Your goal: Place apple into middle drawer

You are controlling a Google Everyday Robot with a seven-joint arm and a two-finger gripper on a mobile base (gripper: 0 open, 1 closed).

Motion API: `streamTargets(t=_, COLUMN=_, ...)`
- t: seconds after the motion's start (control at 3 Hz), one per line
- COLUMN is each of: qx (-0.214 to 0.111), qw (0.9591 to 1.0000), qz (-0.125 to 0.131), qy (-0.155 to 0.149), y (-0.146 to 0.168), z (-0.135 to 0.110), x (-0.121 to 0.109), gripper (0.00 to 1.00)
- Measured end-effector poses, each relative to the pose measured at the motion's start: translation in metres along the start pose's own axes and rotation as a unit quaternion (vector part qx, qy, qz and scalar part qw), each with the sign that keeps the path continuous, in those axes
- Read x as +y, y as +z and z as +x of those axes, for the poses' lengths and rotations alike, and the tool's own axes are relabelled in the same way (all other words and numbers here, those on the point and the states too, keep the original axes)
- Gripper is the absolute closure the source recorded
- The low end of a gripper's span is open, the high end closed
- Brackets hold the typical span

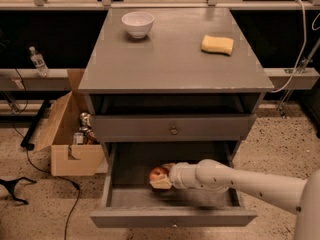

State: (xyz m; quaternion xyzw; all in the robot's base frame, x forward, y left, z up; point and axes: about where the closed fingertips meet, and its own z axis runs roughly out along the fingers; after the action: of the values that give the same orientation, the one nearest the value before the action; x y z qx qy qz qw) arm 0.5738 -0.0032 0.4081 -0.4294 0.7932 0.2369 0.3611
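The red apple [159, 174] with yellowish patches is held in my gripper [163, 178], which reaches from the right into the open middle drawer [125, 196]. The apple hangs just above the drawer floor, left of centre. The gripper's fingers are closed around the apple; its white arm [240, 181] crosses the drawer's right part. The drawer is pulled out, with its front panel [172, 217] nearest the camera. The upper drawer [172, 127] with the round metal knob is shut.
A white bowl [137, 23] and a yellow sponge [217, 44] sit on the cabinet top [175, 59]. An open cardboard box [72, 134] with items stands on the floor to the left. Cables [30, 174] lie on the floor at left.
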Motion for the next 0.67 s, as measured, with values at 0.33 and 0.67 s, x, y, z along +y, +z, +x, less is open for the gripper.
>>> streamTargets(t=0.33, qx=0.001, qw=1.0, qz=0.001, qy=0.007, y=0.0172, z=0.007, x=-0.0036, gripper=0.84)
streamTargets(t=0.67, qx=-0.003, qw=0.9999, qz=0.005, qy=0.009, y=0.0224, z=0.0085, x=-0.0066, gripper=0.61)
